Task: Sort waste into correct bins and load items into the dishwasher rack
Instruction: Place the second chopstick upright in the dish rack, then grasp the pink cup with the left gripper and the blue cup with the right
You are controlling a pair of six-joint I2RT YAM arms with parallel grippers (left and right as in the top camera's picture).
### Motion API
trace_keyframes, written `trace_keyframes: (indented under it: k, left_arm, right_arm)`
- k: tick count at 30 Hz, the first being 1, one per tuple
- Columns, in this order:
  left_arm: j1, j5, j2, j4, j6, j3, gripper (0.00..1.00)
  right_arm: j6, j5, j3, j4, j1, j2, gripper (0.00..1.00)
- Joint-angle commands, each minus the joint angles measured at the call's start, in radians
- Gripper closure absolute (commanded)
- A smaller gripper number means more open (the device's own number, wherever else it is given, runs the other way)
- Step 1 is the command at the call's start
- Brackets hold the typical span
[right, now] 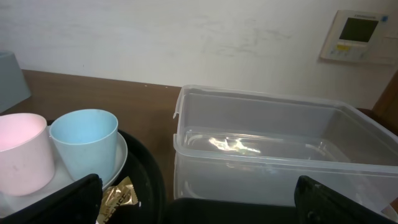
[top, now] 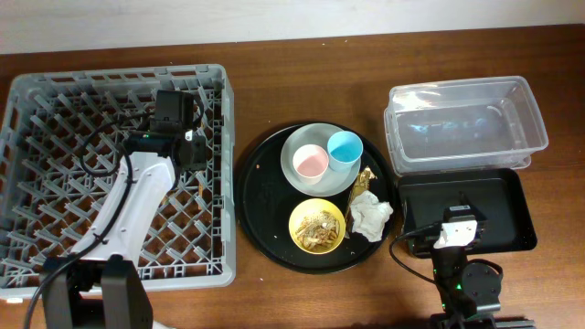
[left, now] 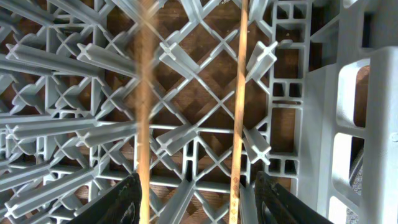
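The grey dishwasher rack fills the left. My left gripper hangs open over its right side. In the left wrist view the open jaws straddle two wooden sticks above the rack's pegs. On the round black serving tray a pale grey plate carries a pink cup and a blue cup. A yellow bowl holds brown scraps. A gold wrapper and a white napkin lie beside it. My right gripper is open and empty over the shallow black tray.
The clear tub stands behind the black tray; it also fills the right wrist view. That view shows the open jaws, the blue cup, the pink cup and the gold wrapper.
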Motion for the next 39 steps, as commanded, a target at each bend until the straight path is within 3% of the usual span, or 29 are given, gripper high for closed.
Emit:
trace_keyframes:
  k: [1, 3, 6, 8, 9, 10, 12, 16, 20, 25, 32, 33, 36, 39]
  left_arm:
    - [0.002, 0.010, 0.003, 0.002, 0.013, 0.016, 0.44]
    - [0.001, 0.015, -0.011, -0.001, 0.012, 0.016, 0.44]
    - [0.002, 0.418, -0.146, -0.046, 0.040, 0.016, 0.44]
    - [0.001, 0.772, -0.225, -0.073, 0.042, 0.016, 0.53]
    - [-0.006, 0.913, -0.244, -0.089, 0.042, 0.016, 0.65]
    - [-0.023, 0.935, -0.248, -0.112, 0.041, 0.016, 0.73]
    - [-0.114, 0.907, -0.248, -0.128, 0.041, 0.016, 0.77]
    - [-0.384, 0.554, -0.247, -0.036, -0.084, 0.016, 0.77]
    - [-0.591, 0.297, -0.156, 0.135, -0.086, 0.016, 0.78]
    - [-0.617, 0.209, 0.051, 0.289, -0.085, 0.016, 0.77]
    - [-0.616, 0.103, 0.177, 0.287, -0.085, 0.016, 0.77]
    - [-0.616, 0.103, 0.177, 0.278, -0.085, 0.016, 0.79]
    - [-0.616, 0.052, 0.160, 0.279, -0.085, 0.016, 0.99]
    - [-0.616, 0.002, 0.021, 0.278, -0.086, 0.016, 0.99]
  right_arm:
    - [0.009, 0.000, -0.007, -0.004, -0.006, -0.006, 0.01]
    - [0.009, 0.000, -0.007, -0.004, -0.006, -0.006, 0.01]
    - [0.010, 0.000, -0.007, -0.004, -0.006, -0.006, 0.01]
    - [0.010, 0.000, -0.007, -0.004, -0.006, -0.006, 0.01]
    - [0.010, 0.000, -0.007, -0.004, -0.006, -0.006, 0.01]
    - [0.009, 0.000, -0.007, -0.004, -0.006, -0.006, 0.01]
    - [0.009, 0.000, -0.007, -0.004, -0.006, -0.006, 0.01]
    - [0.009, 0.000, -0.007, -0.004, -0.006, -0.006, 0.01]
    - [0.009, 0.000, -0.007, -0.004, -0.006, -0.006, 0.01]
    - [0.010, 0.000, -0.007, -0.004, -0.006, -0.006, 0.01]
    - [0.010, 0.000, -0.007, -0.004, -0.006, -0.006, 0.01]
    - [0.010, 0.000, -0.007, -0.004, -0.006, -0.006, 0.01]
    - [0.009, 0.000, -0.007, -0.004, -0.006, -0.006, 0.01]
    - [0.009, 0.000, -0.007, -0.004, -0.006, -0.006, 0.01]
